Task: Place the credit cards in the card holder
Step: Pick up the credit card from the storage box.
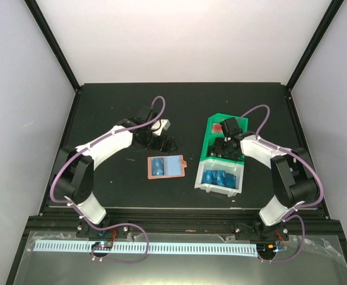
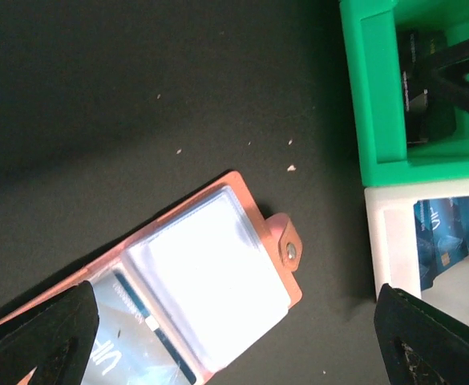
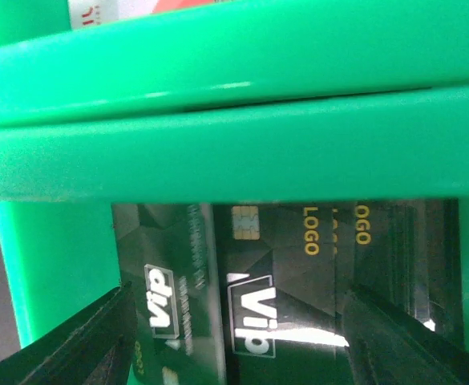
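Seen from above, the card holder (image 1: 173,168) lies open and flat on the black table (image 1: 114,107), between the two arms, with its snap tab (image 1: 184,161) pointing toward the bins. One blue credit card (image 1: 157,167) sits in its left pocket. To the right stand a green bin (image 1: 209,139) and, touching its near end, a white bin (image 1: 216,190) — the white one holds several more blue cards (image 1: 217,177). The left gripper (image 1: 163,141) hovers just beyond the holder's far edge. The right gripper (image 1: 225,148) reaches down into the green bin.

In the left wrist view, that gripper's fingers (image 2: 50,337) stand far apart in the bottom corners. They are spread and pinch nothing, with the open holder lying on the table below them. One clear pocket (image 2: 210,273) glares white, and the blue card shows through the plastic of the pocket beside it. The green and white bins fill the right edge.

The right wrist view looks inside the green bin, where dark cards (image 3: 298,265) printed "Vip" and "LOGO" overlap on the floor. The right fingers (image 3: 82,337) are spread to either side above them and grip nothing — whether they touch a card, I cannot tell.
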Tool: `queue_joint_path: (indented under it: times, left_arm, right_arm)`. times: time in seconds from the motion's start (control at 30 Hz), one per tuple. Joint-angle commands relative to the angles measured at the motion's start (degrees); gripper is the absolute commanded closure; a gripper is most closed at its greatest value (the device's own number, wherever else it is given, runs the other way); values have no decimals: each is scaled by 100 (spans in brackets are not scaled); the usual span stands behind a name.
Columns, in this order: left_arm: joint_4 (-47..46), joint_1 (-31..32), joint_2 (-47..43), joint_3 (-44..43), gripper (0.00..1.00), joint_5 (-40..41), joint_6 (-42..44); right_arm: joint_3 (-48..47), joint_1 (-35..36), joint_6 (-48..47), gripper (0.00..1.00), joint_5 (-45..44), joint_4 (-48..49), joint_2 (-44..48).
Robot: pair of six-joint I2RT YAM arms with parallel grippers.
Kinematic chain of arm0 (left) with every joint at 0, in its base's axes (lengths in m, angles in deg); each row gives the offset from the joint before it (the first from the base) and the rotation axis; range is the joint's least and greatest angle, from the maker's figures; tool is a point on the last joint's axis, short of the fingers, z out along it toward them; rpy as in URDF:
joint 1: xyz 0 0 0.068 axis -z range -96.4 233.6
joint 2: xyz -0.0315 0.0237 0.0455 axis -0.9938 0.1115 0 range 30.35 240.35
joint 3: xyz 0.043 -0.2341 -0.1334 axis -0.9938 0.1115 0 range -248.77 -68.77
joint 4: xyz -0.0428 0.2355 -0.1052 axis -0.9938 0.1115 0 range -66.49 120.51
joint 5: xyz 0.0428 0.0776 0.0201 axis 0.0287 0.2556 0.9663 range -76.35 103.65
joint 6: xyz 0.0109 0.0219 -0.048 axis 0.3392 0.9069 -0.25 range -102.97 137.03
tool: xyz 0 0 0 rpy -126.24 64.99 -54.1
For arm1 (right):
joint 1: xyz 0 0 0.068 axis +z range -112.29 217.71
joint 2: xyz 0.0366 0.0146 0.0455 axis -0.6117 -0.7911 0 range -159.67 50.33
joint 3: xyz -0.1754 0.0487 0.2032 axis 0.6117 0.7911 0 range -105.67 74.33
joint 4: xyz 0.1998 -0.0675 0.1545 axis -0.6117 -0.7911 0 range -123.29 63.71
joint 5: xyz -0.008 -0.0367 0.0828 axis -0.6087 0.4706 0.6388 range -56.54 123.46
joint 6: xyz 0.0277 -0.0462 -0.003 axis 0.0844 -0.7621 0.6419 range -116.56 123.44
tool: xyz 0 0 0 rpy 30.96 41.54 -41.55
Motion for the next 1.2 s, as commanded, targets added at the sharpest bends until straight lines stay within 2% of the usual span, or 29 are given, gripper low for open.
queue_joint_path:
  times: [0.0, 0.17, 0.43, 0.6, 0.77, 0.87, 1.0, 1.17]
  left_arm:
    - [148, 9, 256, -446, 6, -346, 294]
    - [225, 5, 613, -684, 13, -606, 322]
    - [364, 13, 867, -1087, 15, -568, 295]
    - [445, 12, 970, -1279, 15, -538, 281]
    - [609, 20, 1033, -1434, 15, -461, 369]
    - [696, 13, 1063, -1468, 15, -410, 414]
    - [723, 20, 1079, -1481, 15, -387, 419]
    - [721, 16, 1110, -1512, 15, -389, 400]
  right_arm:
    - [-48, -51, 332, 29, 253, 160, -235]
    - [-191, -71, 300, 40, 559, 286, -353]
    - [-544, -71, -9, 61, 418, -89, -189]
    - [-727, -67, -120, 60, 135, -400, -233]
    - [-720, -66, -151, 65, 433, -263, -296]
    - [-719, -71, 19, 65, 286, -349, -335]
    - [-694, -71, 195, 54, -228, -632, -400]
    - [-694, -71, 92, 54, 9, -482, -593]
